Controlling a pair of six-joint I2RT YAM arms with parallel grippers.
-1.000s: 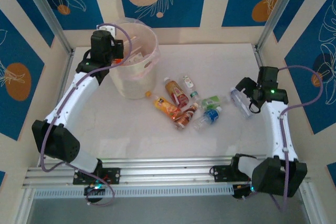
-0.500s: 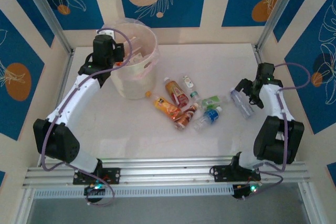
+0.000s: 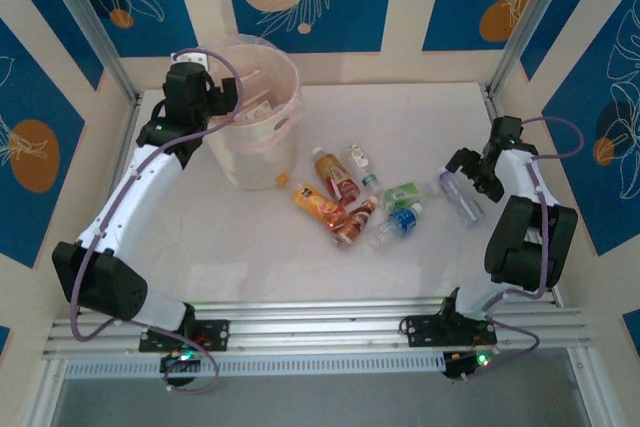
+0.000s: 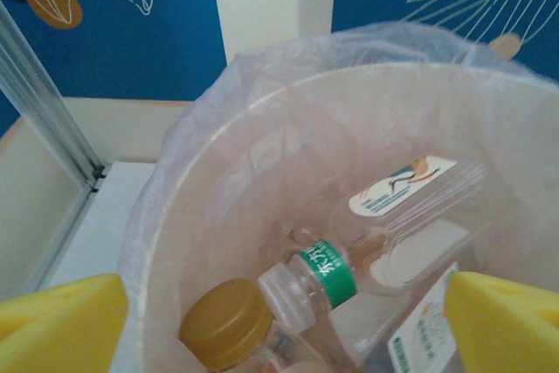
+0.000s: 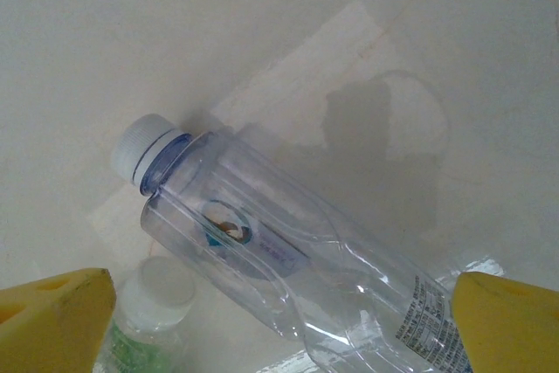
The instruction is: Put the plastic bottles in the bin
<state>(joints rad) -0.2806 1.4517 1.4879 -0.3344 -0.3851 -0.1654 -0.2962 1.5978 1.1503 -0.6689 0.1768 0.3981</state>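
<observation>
Bottles (image 4: 307, 279) lie in the bin (image 4: 218, 155) under your spread left hand (image 4: 281, 328). Your right hand (image 5: 281, 321), also spread, hovers over a clear bottle (image 5: 288, 255) on the tabletop (image 5: 175, 24).

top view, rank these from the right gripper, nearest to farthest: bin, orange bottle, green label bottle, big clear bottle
From the right gripper:
1. big clear bottle, right beside it, far right
2. green label bottle, to its left
3. orange bottle, table centre
4. bin, back left
</observation>
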